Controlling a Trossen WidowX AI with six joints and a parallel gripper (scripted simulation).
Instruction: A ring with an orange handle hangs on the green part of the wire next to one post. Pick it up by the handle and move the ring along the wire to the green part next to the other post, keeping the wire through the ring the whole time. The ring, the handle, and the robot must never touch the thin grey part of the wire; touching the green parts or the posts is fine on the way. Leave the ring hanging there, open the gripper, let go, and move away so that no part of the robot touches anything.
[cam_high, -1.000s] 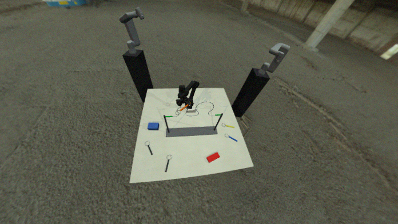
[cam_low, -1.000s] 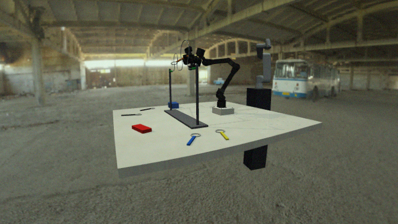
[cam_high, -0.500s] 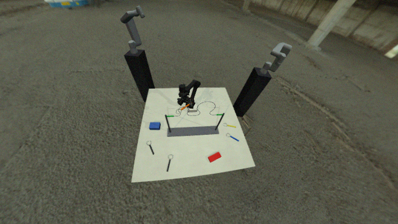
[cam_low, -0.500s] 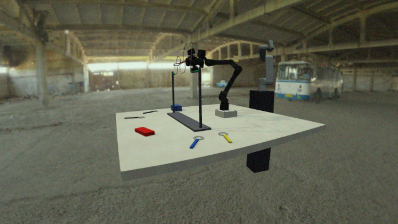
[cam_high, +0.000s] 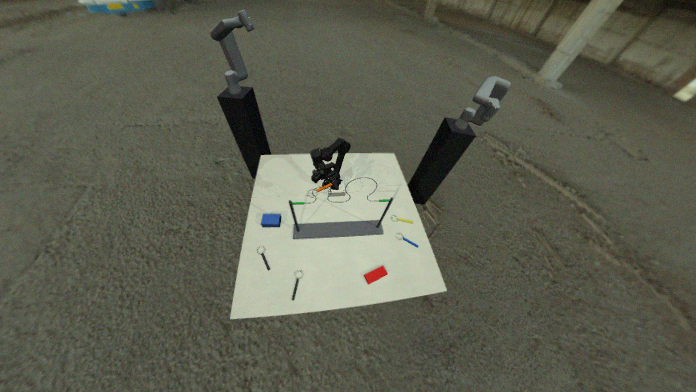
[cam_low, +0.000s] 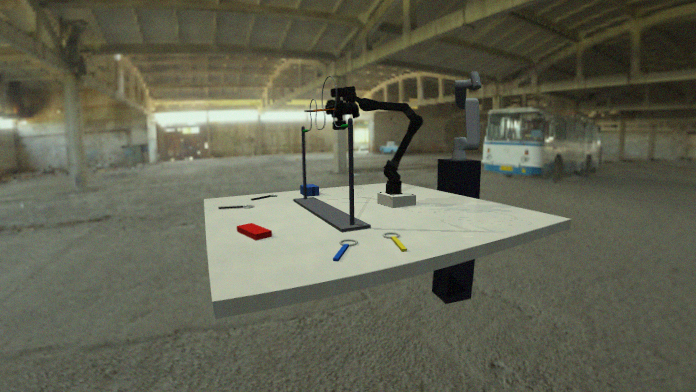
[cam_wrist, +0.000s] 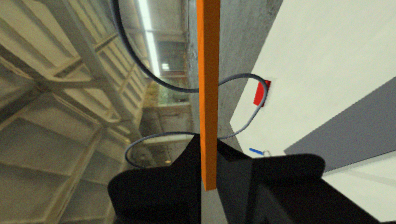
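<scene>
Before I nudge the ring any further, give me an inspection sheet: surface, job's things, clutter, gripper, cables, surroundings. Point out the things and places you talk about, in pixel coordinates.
Surface: white table (cam_high: 335, 255) (cam_low: 300, 270), faint marks.
Job's things: orange handle (cam_high: 324, 187) (cam_wrist: 209, 100) raised near the left of the wire in the top view; two posts (cam_high: 294, 217) (cam_low: 351, 175) upright on a grey base (cam_high: 337, 230) (cam_low: 330, 214). Ring-to-wire clearance: cannot tell.
Clutter: blue block (cam_high: 271, 220) (cam_low: 310, 190), red block (cam_high: 375, 274) (cam_low: 254, 231) (cam_wrist: 260, 94), four loose ring-handled pieces, all off the base.
Gripper (cam_high: 331, 185) (cam_wrist: 201, 137): shut on the orange handle.
Cables: nothing seen.
Surroundings: two grey arms on black pedestals beyond the table; a parked bus (cam_low: 520, 142).
</scene>
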